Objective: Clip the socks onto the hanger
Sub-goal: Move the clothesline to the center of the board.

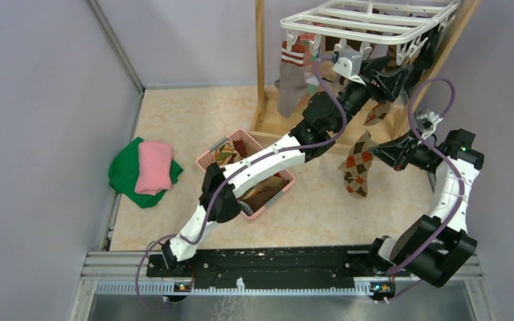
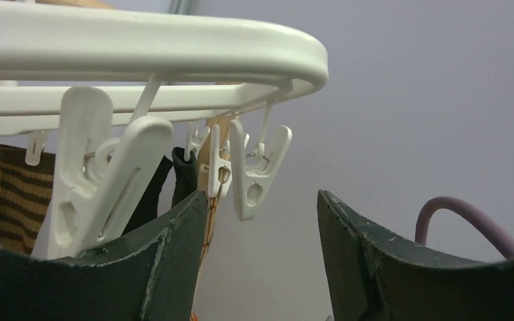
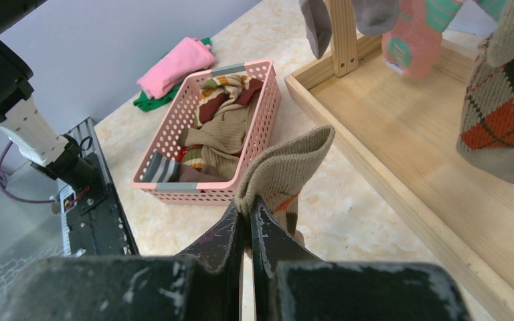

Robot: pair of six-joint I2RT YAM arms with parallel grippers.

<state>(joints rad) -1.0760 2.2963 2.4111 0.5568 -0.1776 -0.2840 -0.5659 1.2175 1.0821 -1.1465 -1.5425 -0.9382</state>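
Beneath the hanger [image 1: 375,20] some socks [image 1: 293,77] are hanging; right fingers [image 3: 231,231] are pinching an argyle sock [image 3: 284,167], left fingers [image 2: 174,234] gaping empty, pink basket [image 1: 204,159] holding more.

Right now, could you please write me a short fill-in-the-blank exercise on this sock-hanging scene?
1. The right gripper is ____ on the cuff of the argyle sock.
2. The left gripper stands open beneath a white ____ that dangles from the hanger.
3. The folded pink cloth lies on top of a ____ cloth.

Missing words: shut; clip; green.
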